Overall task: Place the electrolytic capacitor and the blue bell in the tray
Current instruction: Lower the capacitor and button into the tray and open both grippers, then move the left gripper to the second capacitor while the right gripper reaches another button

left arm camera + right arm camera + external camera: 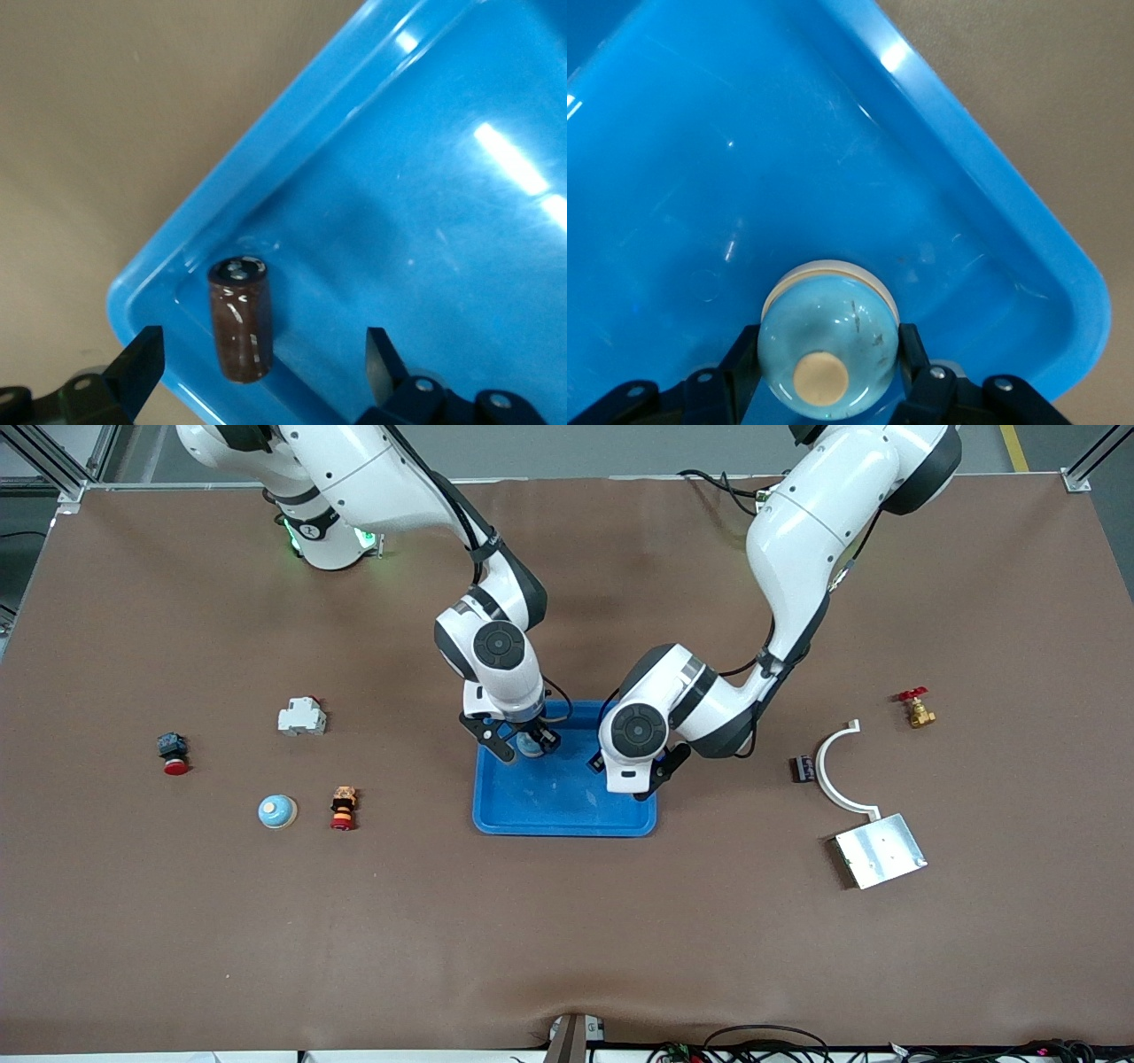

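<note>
Already inside the tray (567, 815), the electrolytic capacitor (239, 319) lies freed between the spread fingers of the left claw (266, 359), while the right claw (829, 372) pinches the blue bell (828, 341) low over the tray floor for release.

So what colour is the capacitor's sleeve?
Dark brown, on the capacitor in the tray; left wrist view shows it best.

Right gripper (824, 390) low at the tray's 11 o'clock corner, fingers clamped. Left gripper (257, 363) low at its 2 o'clock corner, fingers spread wide.
</note>
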`<state>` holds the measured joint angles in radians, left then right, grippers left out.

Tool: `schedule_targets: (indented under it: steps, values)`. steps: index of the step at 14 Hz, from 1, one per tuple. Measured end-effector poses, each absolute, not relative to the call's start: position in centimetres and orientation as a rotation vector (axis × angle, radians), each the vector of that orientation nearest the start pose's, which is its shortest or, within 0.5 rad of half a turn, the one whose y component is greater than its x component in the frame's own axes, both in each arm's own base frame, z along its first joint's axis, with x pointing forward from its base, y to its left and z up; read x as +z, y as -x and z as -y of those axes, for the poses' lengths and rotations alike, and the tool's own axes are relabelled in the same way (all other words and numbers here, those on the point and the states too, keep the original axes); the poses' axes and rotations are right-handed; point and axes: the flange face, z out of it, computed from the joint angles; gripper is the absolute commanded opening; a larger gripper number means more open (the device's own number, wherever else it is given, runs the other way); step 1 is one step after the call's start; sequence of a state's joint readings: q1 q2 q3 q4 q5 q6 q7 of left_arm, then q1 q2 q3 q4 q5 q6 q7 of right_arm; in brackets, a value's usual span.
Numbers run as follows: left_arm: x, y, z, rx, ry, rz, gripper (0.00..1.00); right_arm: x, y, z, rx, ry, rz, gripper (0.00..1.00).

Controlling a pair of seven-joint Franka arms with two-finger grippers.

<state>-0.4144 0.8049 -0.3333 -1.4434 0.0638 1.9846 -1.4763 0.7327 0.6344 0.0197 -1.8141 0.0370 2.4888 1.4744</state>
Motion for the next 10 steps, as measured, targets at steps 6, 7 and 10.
schedule_targets:
  steps: [6,7,10]
  values:
    - [32.1,-55.6,40.3,0.340,2.836,0.901,1.00,18.9,-47.7,-45.1,0.020,2.863,-1.166,1.00]
    - [34.4,-56.3,38.3,0.345,2.846,0.845,1.00,18.8,-47.7,-45.1,0.020,2.863,-1.167,1.00]
    - [40.1,-58.2,31.1,0.386,2.884,0.677,1.00,18.6,-47.9,-45.2,0.018,2.862,-1.167,1.00]
